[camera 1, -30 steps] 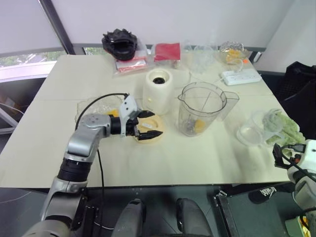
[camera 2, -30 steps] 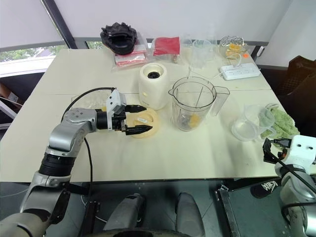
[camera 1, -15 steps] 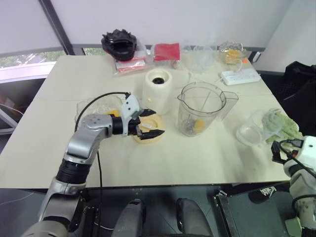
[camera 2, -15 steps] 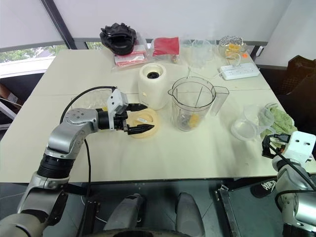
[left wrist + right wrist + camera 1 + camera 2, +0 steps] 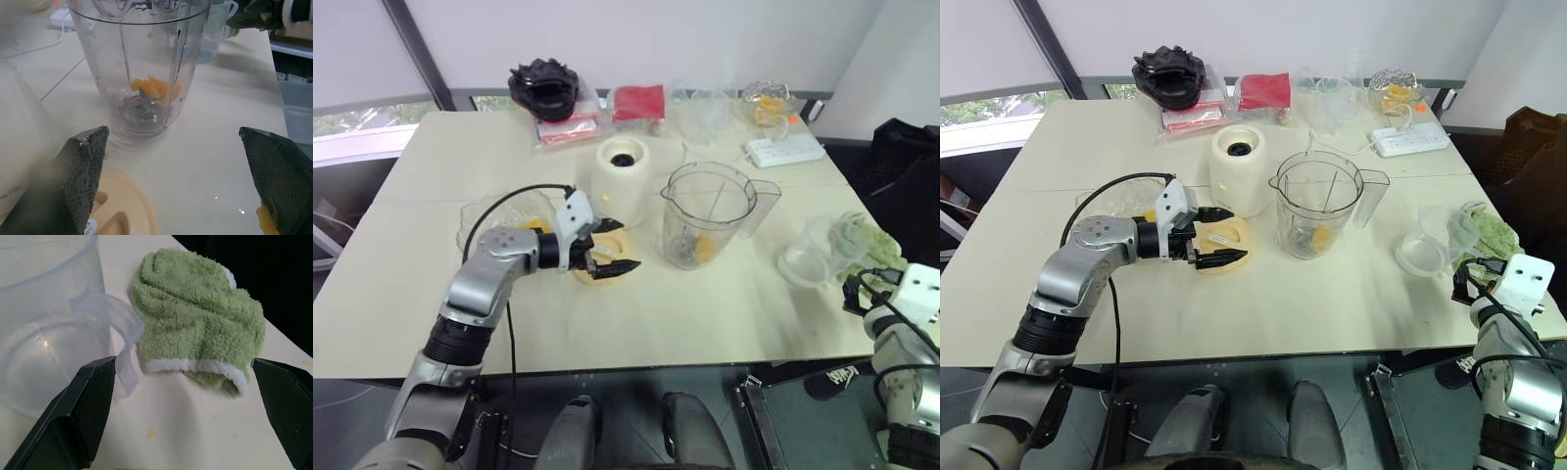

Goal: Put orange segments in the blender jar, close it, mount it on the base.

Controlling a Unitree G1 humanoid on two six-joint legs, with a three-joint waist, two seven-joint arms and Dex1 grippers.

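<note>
The blender jar (image 5: pixel 710 211) stands upright mid-table, lidless, with a few orange segments (image 5: pixel 155 88) lying by its blades. Just left of it and further back is the cream-white base (image 5: pixel 625 176), dark socket up. My left gripper (image 5: pixel 626 245) is open, pointing toward the jar and hovering over a flat pale-yellow lid (image 5: pixel 595 264). A scrap of orange pulp sticks to one of its fingertips (image 5: pixel 266 220). My right gripper (image 5: pixel 181 416) is open at the table's right edge, facing a green cloth (image 5: pixel 195 338) and a small clear cup (image 5: pixel 49 333).
A shallow clear bowl (image 5: pixel 494 211) with orange pieces sits behind my left forearm. Along the back edge are a black object (image 5: pixel 543 86), a red packet (image 5: pixel 636 102), clear containers (image 5: pixel 705 103) and a white power strip (image 5: pixel 786 150).
My right arm has come down and forward to the table's right edge near the green cloth. The left gripper stays over the lid. The camera view has shifted slightly.
</note>
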